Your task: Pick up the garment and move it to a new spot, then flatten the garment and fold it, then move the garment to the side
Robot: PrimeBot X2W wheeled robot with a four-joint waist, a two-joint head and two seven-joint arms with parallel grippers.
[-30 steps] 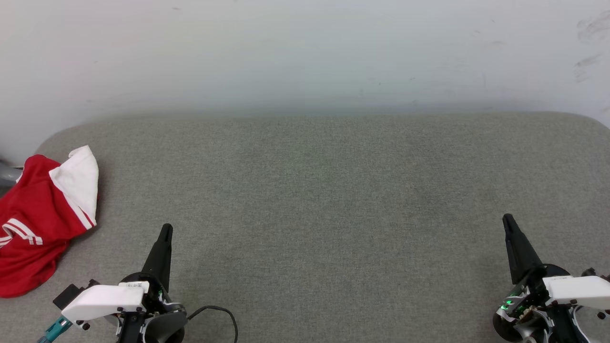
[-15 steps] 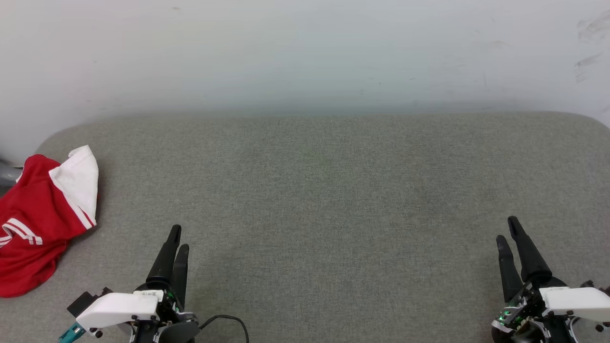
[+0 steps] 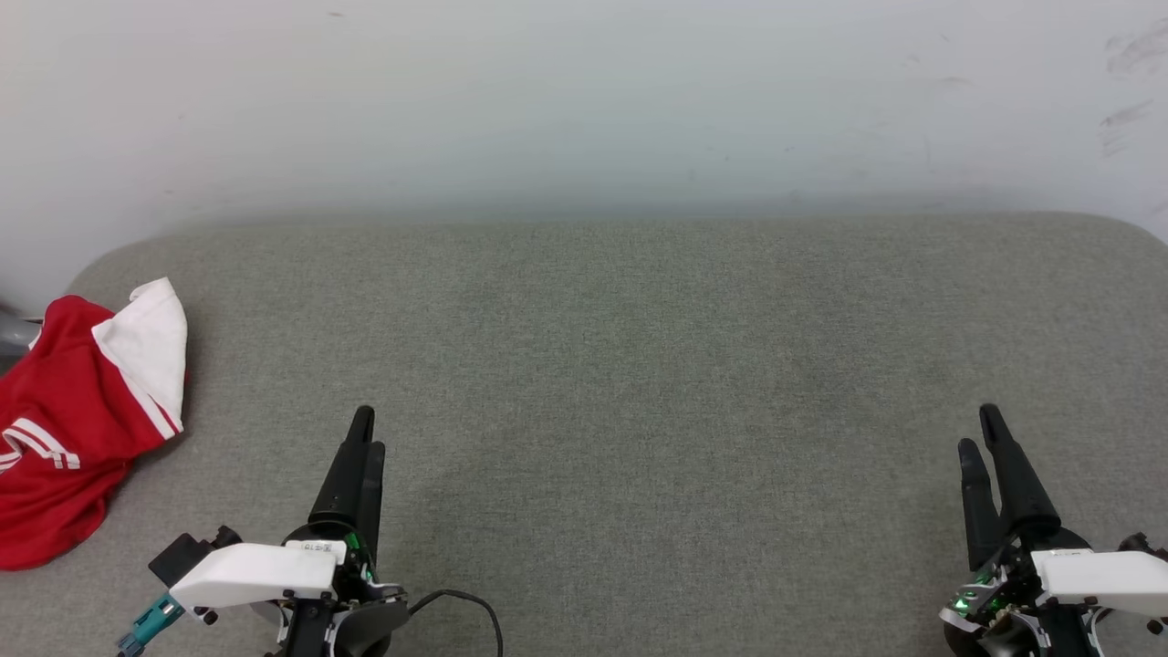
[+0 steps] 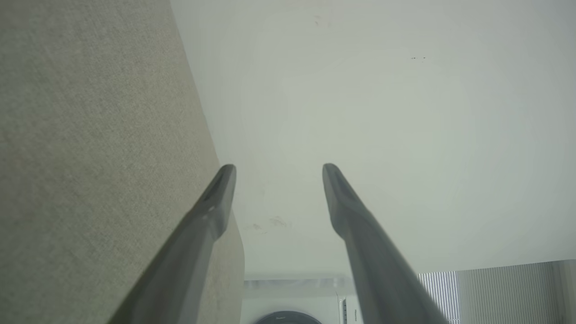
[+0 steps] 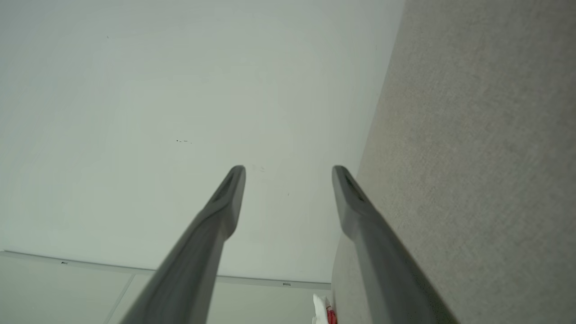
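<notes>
The garment (image 3: 68,429), a bright red shirt with a white striped sleeve end, lies crumpled at the far left edge of the grey padded surface (image 3: 639,365). A small red and white bit of the garment (image 5: 325,312) peeks in at the bottom of the right wrist view. My left gripper (image 3: 368,431) stands open at the lower left, well to the right of the shirt, with nothing between its fingers. Open too and empty, my right gripper (image 3: 979,427) hovers at the lower right. In the wrist views, the left gripper (image 4: 279,167) and the right gripper (image 5: 289,169) show parted fingers against the wall.
A pale wall (image 3: 584,100) rises behind the padded surface. A black cable (image 3: 465,607) loops by my left wrist. A white appliance with a round door (image 4: 288,306) and a ribbed panel (image 4: 490,292) show low in the left wrist view.
Both grippers have opened from shut. The left gripper has shifted right and forward; the right one has barely moved. The garment has not moved.
</notes>
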